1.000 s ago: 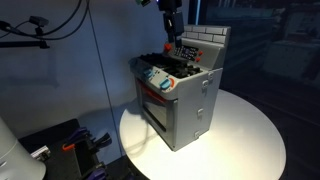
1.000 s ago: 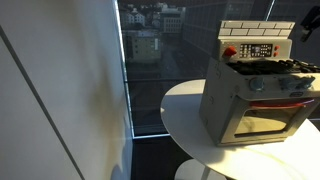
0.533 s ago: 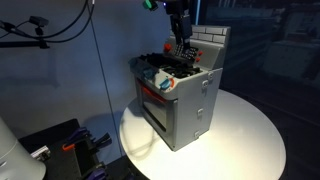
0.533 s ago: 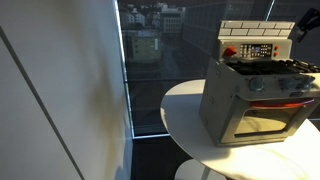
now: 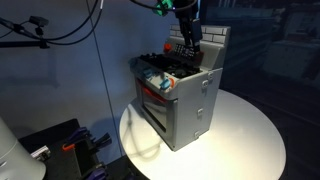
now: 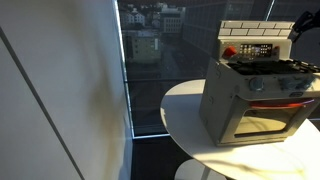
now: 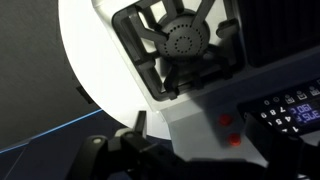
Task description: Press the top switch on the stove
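Observation:
The grey toy stove (image 5: 180, 95) stands on a round white table, and it also shows in an exterior view (image 6: 255, 95). Its brick-patterned back carries the small dark panel (image 6: 258, 49). The top switch (image 6: 258, 45) is the upper of two small red buttons. My gripper (image 5: 189, 42) hangs over the burners just in front of the back panel, fingers apart and holding nothing. It enters at the right edge in an exterior view (image 6: 303, 24). The wrist view shows a burner (image 7: 185, 40), two red dots (image 7: 230, 130), the dark panel (image 7: 292, 108) and both fingers (image 7: 139, 124).
The round white table (image 5: 250, 135) has bare surface around the stove. Dark window glass stands behind it. A tall window and a white wall (image 6: 60, 100) lie beside the table. Cables and a stand (image 5: 40, 30) sit at the far side.
My gripper has moved down and across the stove top toward the brick back panel. The stove has not moved.

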Available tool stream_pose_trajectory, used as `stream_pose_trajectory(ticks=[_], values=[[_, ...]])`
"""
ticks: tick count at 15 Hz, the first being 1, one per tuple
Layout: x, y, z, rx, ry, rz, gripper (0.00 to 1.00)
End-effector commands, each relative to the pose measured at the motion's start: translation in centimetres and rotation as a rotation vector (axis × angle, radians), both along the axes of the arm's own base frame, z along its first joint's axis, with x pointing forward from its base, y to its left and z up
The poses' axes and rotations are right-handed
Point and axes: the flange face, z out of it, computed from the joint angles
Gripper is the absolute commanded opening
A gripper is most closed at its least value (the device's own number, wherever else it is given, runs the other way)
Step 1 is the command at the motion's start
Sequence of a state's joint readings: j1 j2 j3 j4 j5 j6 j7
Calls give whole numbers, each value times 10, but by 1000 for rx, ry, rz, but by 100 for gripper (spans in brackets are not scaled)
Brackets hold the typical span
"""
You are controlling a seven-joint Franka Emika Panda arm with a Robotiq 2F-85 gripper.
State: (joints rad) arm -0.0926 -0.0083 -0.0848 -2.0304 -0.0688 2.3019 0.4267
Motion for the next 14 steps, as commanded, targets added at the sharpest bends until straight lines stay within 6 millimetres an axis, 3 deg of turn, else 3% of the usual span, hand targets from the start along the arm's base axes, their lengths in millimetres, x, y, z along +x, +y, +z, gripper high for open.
stream_pose_trajectory(ticks=[1,14], values=[[14,-8,1,6,-36,13,100],[18,-15,-13,19,-95,20,100]])
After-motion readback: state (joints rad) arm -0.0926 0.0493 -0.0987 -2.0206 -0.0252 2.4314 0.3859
